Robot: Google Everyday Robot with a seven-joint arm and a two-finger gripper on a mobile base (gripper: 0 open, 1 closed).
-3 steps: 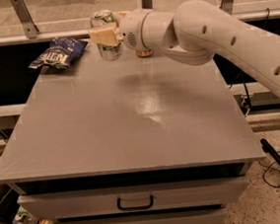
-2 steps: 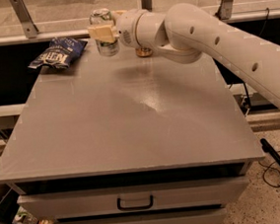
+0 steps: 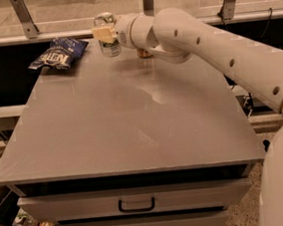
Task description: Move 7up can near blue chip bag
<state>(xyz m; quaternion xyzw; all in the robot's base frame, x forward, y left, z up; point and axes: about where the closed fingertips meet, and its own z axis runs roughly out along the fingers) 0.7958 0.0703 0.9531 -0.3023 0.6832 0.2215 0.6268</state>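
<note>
A flat grey counter (image 3: 132, 121) with a dark-handled drawer (image 3: 136, 204) under its front edge is filling the view, and a thick white robot arm (image 3: 210, 48) is reaching across it from the right toward the far side. There the gripper (image 3: 105, 33) is clenching the silver-white aluminium 7up can (image 3: 111, 49), holding it upright, with a golden-brown can (image 3: 144, 52) peeking out just behind the arm. A wrinkled, glossy dark blue chip bag (image 3: 56, 53) with white lettering is lying at the far left corner, near the held can but apart from it.
</note>
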